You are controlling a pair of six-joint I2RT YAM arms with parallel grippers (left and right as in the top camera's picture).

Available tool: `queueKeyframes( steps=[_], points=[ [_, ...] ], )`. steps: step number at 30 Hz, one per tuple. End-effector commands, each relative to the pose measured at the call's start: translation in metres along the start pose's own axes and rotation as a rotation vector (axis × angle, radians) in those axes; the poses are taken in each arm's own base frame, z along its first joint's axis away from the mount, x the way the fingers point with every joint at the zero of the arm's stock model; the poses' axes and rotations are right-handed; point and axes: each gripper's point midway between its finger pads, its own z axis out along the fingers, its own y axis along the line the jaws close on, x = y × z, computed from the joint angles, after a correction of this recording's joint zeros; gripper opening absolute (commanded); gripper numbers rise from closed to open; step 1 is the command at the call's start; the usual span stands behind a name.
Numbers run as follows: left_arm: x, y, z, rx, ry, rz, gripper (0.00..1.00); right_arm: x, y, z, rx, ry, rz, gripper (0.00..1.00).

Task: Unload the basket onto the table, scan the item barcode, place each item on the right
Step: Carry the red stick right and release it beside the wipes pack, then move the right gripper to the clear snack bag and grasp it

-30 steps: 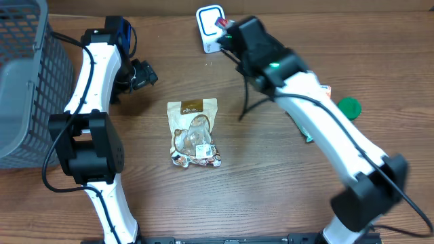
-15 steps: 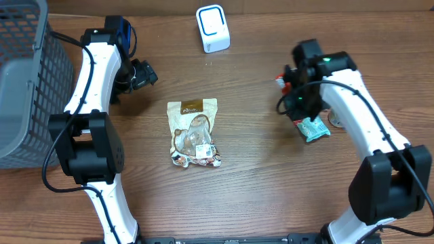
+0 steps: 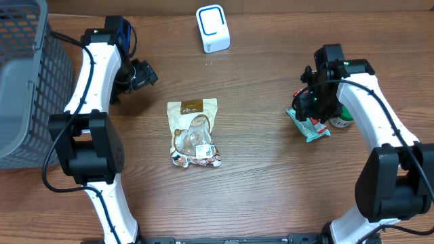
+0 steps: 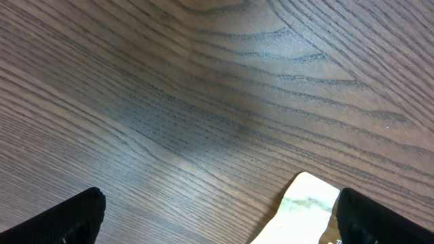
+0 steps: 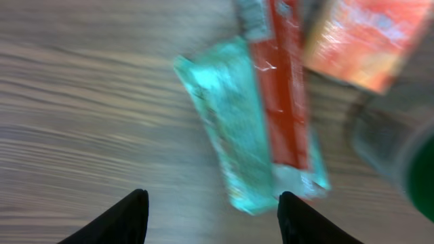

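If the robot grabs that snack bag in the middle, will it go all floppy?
Probably floppy: the snack bag lies flat and looks like thin film, so it would likely sag from a pinched edge. The lumpy pieces bunched at its lower end would probably shift and weigh that end down. Its shiny window may be slippery.

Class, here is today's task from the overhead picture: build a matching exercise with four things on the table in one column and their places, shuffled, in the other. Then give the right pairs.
Things:
1. white barcode scanner
2. grey mesh basket
3. snack bag
4. teal packet

Places:
A. at the left edge of the table
B. in the middle of the table
C. at the far edge, near the centre
D. on the right side of the table

Pairs: 1-C, 2-A, 3-B, 4-D
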Motion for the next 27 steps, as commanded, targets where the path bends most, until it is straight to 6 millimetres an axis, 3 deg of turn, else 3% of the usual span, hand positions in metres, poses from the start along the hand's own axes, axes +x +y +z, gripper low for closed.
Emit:
queueKeyframes(
  steps=[1,4,8,14,19,24,27],
  points=[
    [-0.003,-0.004,-0.010,0.012,-0.030,0.018,1.00,-0.012,0.055,-0.005,-0.274,-0.052,-0.010,0.62],
    [-0.003,-0.004,-0.010,0.012,-0.030,0.018,1.00,-0.021,0.099,-0.016,-0.459,-0.096,-0.070,0.65],
    [-0.003,-0.004,-0.010,0.012,-0.030,0.018,1.00,-0.032,0.143,-0.022,-0.522,-0.144,-0.106,0.68],
    [-0.003,-0.004,-0.010,0.012,-0.030,0.018,1.00,-0.060,0.199,-0.017,-0.381,-0.287,0.016,0.67],
    [-0.003,-0.004,-0.010,0.012,-0.030,0.018,1.00,-0.065,0.250,-0.014,-0.271,-0.438,-0.034,0.68],
    [-0.003,-0.004,-0.010,0.012,-0.030,0.018,1.00,-0.059,0.286,0.005,-0.156,-0.529,-0.113,0.68],
    [-0.003,-0.004,-0.010,0.012,-0.030,0.018,1.00,-0.053,0.289,0.037,-0.041,-0.536,-0.141,0.68]
  ],
)
